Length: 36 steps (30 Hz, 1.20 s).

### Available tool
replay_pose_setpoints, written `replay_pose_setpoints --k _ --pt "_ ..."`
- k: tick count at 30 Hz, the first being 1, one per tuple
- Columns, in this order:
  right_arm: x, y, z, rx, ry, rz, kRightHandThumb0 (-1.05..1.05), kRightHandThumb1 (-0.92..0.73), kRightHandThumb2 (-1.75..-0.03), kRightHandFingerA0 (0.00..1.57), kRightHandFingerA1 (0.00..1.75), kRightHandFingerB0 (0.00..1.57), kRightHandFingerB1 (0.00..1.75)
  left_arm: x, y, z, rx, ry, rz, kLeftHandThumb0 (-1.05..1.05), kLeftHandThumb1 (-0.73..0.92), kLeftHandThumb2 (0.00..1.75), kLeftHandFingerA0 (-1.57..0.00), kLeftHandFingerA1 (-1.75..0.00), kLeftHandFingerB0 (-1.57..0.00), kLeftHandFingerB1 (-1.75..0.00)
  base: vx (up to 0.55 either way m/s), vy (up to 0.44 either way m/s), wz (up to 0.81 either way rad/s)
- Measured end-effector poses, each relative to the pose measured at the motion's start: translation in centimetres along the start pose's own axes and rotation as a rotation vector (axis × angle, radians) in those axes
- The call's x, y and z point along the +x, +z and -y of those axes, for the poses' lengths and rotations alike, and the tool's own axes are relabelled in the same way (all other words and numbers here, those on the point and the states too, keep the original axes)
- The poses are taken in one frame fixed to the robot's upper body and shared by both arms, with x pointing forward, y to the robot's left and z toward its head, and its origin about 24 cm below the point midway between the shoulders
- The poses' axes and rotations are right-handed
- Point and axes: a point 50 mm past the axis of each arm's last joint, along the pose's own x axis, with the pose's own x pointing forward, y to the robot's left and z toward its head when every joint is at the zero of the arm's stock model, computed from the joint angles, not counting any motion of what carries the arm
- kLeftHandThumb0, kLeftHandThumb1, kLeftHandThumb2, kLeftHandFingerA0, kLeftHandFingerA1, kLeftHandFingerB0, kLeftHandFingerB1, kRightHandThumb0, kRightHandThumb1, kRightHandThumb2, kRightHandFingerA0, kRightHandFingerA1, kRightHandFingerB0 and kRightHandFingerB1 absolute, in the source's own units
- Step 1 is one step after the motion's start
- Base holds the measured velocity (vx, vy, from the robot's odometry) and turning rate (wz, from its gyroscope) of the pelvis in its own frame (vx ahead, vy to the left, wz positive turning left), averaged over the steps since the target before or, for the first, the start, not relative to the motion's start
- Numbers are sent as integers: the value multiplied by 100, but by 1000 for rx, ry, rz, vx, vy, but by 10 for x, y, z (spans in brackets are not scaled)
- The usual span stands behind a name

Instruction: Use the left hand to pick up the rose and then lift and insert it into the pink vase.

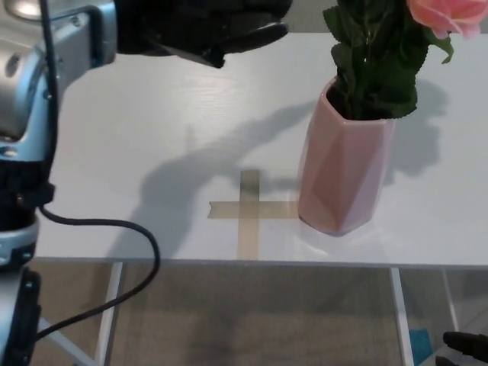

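Rose in the vase, left hand clear of it

Nearest us, a tape cross [248, 210] marks the worktop [114, 152]; just beside it stands the pink vase [345, 171], the rose [442, 15] upright inside. Farther back, our left hand [210, 30] holds nothing, fingers seemingly apart. A careless arm sweep could topple the vase.

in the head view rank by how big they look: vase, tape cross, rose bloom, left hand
1. vase
2. left hand, though it is cut off by the picture's top edge and nearer the camera, so unsure
3. tape cross
4. rose bloom, also cut off
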Motion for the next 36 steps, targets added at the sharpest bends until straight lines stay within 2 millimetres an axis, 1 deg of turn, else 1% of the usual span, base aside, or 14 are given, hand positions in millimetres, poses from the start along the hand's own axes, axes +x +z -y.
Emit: replay_pose_setpoints --k 5,6,8,11,12,15,16,17,18,19,32,33,35,36 --pt "0 0 0 0 0 1 -33 -61 -58 64 47 57 43 -33 -13 -9 -8 24 -3 -84 47 60 0 0 0 -4 0 0 0" --pt "0 0 0 0 0 1 -33 -61 -58 64 47 56 43 -41 -18 -9 -15 32 -3 -74 42 82 0 -1 0 -8 0 0 0" --pt "0 -1 0 -1 0 -2 -33 -61 -58 64 47 57 43 -55 -30 -8 -33 49 -4 -77 37 72 0 -4 0 -12 0 0 0" --pt "-1 -2 0 -3 1 -5 -33 -61 -58 64 47 57 43 -73 -50 -5 -69 89 -3 -66 42 78 -5 -38 -1 -27 0 0 0" --pt "-1 -2 0 -3 1 -6 -33 -61 -58 64 47 57 43 -80 -57 -3 -80 105 -2 -33 20 83 0 -48 0 -47 0 0 0" --pt "-1 -4 0 -5 1 -11 -33 -61 -58 64 47 56 43 -100 -75 3 -112 161 10 -61 45 55 -21 -33 -17 -27 0 0 0" --pt "-1 -5 0 -5 1 -13 -34 -61 -58 65 47 57 43 -106 -79 5 -120 176 14 -30 21 84 -9 -51 -7 -49 0 0 0" --pt "-2 -6 0 -6 0 -17 -34 -61 -58 65 47 57 43 -114 -85 8 -131 201 22 -30 21 84 -9 -51 -7 -49 0 0 0" --pt "-2 -8 0 -6 0 -20 -34 -61 -58 66 47 56 43 -121 -90 10 -140 222 28 -57 46 55 -30 -36 -29 -31 0 0 0" --pt "-2 -9 0 -6 0 -23 -34 -61 -58 67 48 57 43 -128 -94 13 -149 240 33 -56 46 55 -31 -36 -33 -32 0 0 0" --pt "-9 -29 3 -16 -9 -77 -33 -61 -58 67 48 56 42 -232 -169 72 -375 430 -109 -56 49 55 -29 -34 -24 -29 0 0 0" --pt "-9 -29 3 -16 -9 -79 -33 -61 -58 67 48 56 42 -236 -174 77 -395 436 -122 -29 28 88 -10 -51 -9 -50 0 0 0" --pt "-9 -30 3 -17 -10 -81 -33 -61 -58 67 48 56 42 -245 -186 85 -437 451 -150 -29 31 89 -8 -50 -6 -49 0 0 0" --pt "-9 -31 3 -17 -10 -83 -33 -61 -58 68 48 56 42 -249 -193 89 -461 463 -167 -55 54 57 -23 -33 -18 -28 0 0 0"
